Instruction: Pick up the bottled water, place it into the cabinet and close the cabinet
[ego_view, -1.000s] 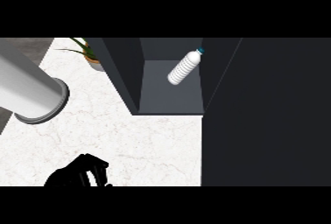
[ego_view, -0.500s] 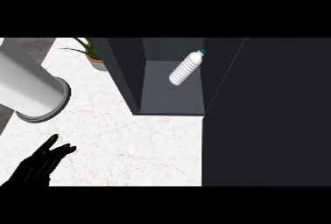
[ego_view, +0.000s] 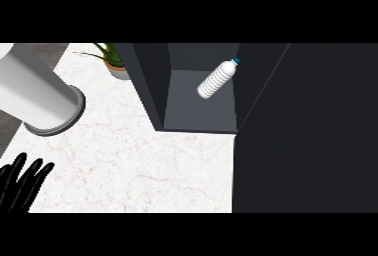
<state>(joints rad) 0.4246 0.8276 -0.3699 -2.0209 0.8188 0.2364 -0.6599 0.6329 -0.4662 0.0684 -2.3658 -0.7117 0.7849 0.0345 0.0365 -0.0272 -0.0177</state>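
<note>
My left hand (ego_view: 22, 182) rests at the lower left edge of the worktop (ego_view: 148, 160), fingers straight and spread, holding nothing. My right hand is out of sight. The bottled water (ego_view: 216, 80) already lies tilted inside the open cabinet (ego_view: 199, 112). I judge it light, stiff, rather slippery, best gripped round its ribbed middle. The door still needs closing.

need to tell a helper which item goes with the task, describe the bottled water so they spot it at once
Find the dark cabinet at the back of the white marble counter. In its open compartment, the bottled water leans tilted near the right inner wall. It is the only white ribbed bottle with a blue cap; the potted plant stands outside, left.
</note>
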